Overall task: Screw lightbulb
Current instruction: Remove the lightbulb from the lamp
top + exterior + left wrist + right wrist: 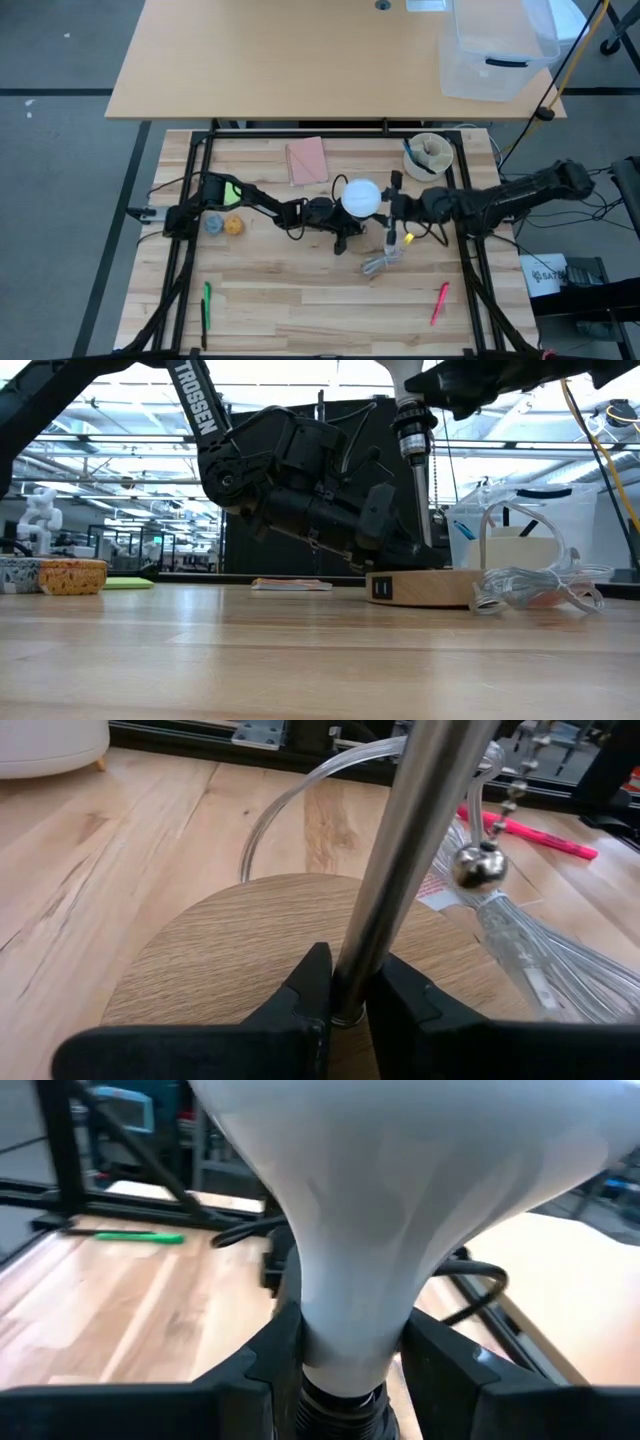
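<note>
The table (300, 300) carries two dark arms meeting near its middle. The left arm (250, 200) reaches in low from the left side; its gripper (345, 1010) is closed on the foot of a metal rod (410, 850) that stands up from a round wooden base (230, 945). In the low view that base (425, 587) lies flat on the table with the rod (418, 510) rising from it. The right arm (500, 200) comes in from the right, and its gripper (345, 1355) clamps the narrow neck of the bulb (400, 1190), one finger on each side. The bulb (361, 196) sits above the base, at the top of the rod, with its neck over a dark socket (412, 435). A clear cord (530, 588) lies coiled just beside the base. Farther off are a pink pad (307, 161), a small tub (430, 155), a green pen (207, 305) and a pink pen (439, 302).
</note>
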Tool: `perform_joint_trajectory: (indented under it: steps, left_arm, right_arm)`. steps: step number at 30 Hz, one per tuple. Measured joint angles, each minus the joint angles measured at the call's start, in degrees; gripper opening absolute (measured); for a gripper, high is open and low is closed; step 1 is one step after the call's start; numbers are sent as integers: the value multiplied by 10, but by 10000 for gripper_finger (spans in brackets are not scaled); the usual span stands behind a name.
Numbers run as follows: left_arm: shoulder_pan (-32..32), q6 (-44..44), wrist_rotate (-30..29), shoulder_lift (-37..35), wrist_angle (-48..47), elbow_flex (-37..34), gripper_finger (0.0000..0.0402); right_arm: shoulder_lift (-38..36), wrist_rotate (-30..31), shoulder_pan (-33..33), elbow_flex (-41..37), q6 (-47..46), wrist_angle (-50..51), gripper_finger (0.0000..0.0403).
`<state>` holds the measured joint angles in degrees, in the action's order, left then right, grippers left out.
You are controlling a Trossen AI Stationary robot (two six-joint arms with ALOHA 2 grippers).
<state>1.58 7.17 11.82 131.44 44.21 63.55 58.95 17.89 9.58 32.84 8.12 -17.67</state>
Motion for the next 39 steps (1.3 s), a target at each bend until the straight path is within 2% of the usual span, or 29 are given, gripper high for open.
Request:
perform_joint_trajectory:
  steps: [7,12,17,22,26,39]
  left_arm:
    - [0,-2,15,0,0,-1,41]
    - [0,-2,62,0,0,-2,41]
    - [-1,-5,81,0,0,-2,41]
    - [0,-1,79,0,1,-2,41]
    - [-1,3,73,0,2,-2,41]
    - [1,-3,58,0,-1,-1,40]
  right_arm:
    - [-6,-184,-81,0,44,12,124]
    - [-6,-318,-135,0,70,15,105]
    - [-5,-409,-178,0,71,10,80]
    - [-5,-420,-203,-1,25,3,47]
    - [-15,-413,-203,-1,-7,23,51]
    - [-101,-399,-179,-1,-77,136,204]
